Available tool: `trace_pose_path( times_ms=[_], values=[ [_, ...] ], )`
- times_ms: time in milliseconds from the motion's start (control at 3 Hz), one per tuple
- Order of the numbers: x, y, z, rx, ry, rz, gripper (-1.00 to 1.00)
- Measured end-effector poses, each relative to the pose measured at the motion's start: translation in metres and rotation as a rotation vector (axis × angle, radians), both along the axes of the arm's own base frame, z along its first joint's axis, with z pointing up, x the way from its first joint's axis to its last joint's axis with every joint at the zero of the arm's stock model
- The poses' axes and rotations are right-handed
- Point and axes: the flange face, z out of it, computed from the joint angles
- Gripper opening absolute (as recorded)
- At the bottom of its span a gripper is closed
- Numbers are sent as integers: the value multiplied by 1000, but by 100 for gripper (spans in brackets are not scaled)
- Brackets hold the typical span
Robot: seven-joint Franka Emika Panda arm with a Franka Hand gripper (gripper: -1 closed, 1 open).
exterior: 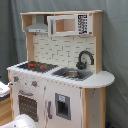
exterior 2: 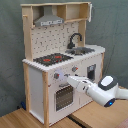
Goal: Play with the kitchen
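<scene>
Second exterior view shows the kitchen (exterior 2: 55, 65) standing on the bench (exterior 2: 30, 120), with the gripper (exterior 2: 70, 80) right at its front by the knobs (exterior 2: 56, 76). Whether the fingers are spread cannot be told. The kitchen looks big, hard and heavy, so small parts like a knob or the oven door (exterior 2: 63, 96) are best to grab.

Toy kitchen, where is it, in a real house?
Probably not a house but a robot test room: the toy kitchen stands on a wooden table before a plain grey curtain, and a white robot arm reaches toward its front.
</scene>
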Motion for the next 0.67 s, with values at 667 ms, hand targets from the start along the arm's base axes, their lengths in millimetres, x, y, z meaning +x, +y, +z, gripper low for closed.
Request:
trace_pose_path(
  times_ms=[667],
  values=[
    [12,9,2,-207,3,-54,100]
  ],
)
